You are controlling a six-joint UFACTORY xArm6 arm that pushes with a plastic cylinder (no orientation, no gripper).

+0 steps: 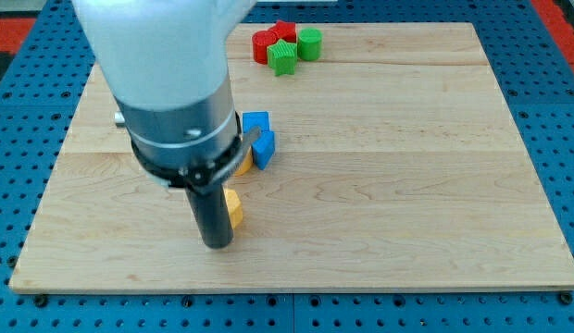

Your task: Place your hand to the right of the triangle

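My tip (218, 246) rests on the wooden board (407, 203) near the view's bottom left. A yellow block (234, 208) sits against the rod's right side, just above the tip. Another yellow block (243, 166) is mostly hidden behind the arm. Two blue blocks lie up and to the right of the tip: one squarish (256, 121), one wedge-like (265, 148), touching each other. I cannot tell for sure which block is the triangle.
At the view's top a cluster holds two red blocks (265, 43) (286, 30), a green star-like block (283, 57) and a green rounded block (309, 43). The arm's large body (167, 83) hides the board's upper left. Blue pegboard (555, 111) surrounds the board.
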